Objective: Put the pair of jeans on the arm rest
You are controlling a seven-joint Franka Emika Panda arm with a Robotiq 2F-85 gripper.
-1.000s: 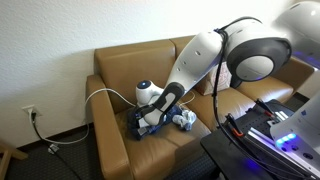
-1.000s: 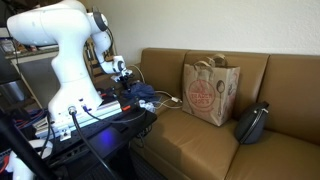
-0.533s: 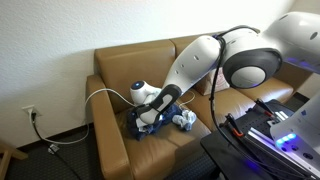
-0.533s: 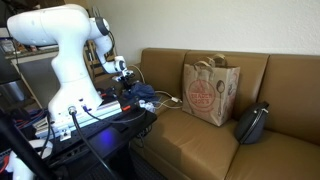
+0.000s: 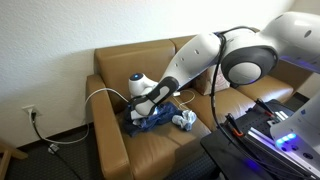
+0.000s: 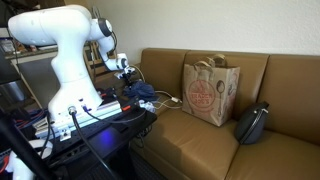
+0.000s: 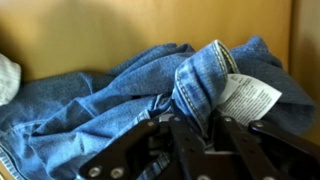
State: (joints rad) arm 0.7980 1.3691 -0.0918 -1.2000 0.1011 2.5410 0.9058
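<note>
The pair of jeans lies bunched on the sofa seat, close to the tan leather arm rest. It is blue denim with a white care label. My gripper reaches down at the end of the jeans nearest the arm rest. In the wrist view the gripper is shut on a raised fold of the jeans, with denim pinched between the two black fingers. In an exterior view the jeans show as a dark heap under the gripper.
A small white-grey cloth lump lies beside the jeans on the seat. A white cable crosses the arm rest. A paper bag and a black bag stand further along the sofa. Equipment sits in front.
The gripper has gone from open to shut on a fold of the jeans and shifted slightly toward the arm rest.
</note>
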